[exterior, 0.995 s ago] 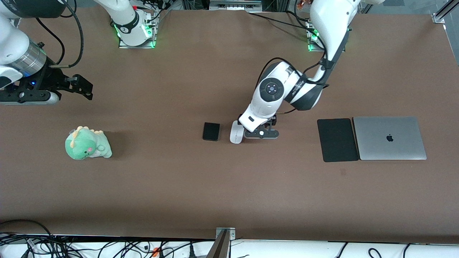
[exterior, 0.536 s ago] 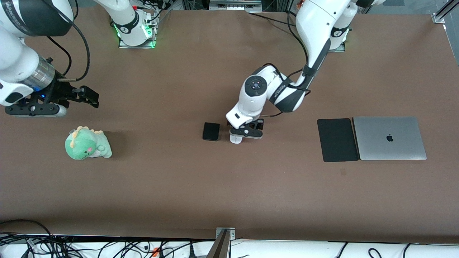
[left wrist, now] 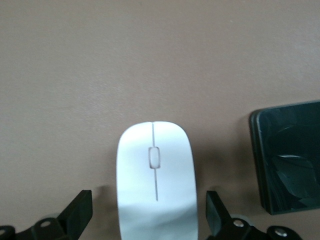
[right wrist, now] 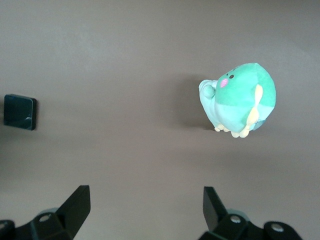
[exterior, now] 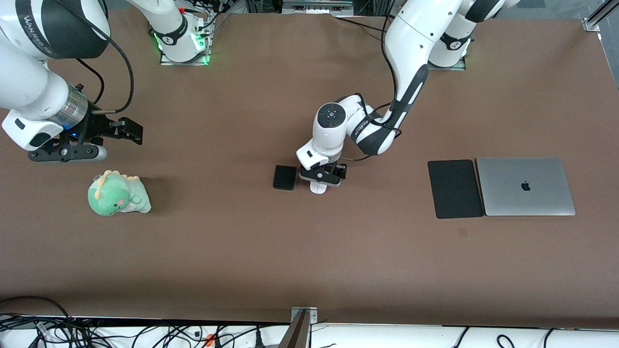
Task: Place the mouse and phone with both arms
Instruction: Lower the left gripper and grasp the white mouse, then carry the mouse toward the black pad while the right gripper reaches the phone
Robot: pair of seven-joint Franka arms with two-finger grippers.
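An Apple logo is shown on the lid of the grey laptop [exterior: 525, 186] — a sign, not text. Lettering is printed on the right arm [exterior: 36, 34] — its words cannot be read.

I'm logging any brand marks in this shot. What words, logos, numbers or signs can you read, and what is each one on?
Apple logo, no letters: on the lid of the closed grey laptop.
Dark lettering on the right arm: too blurred to read with certainty.
Lettering on the left arm: too small to read.
Mouse, phone, black pad, green plush toy: no text visible.
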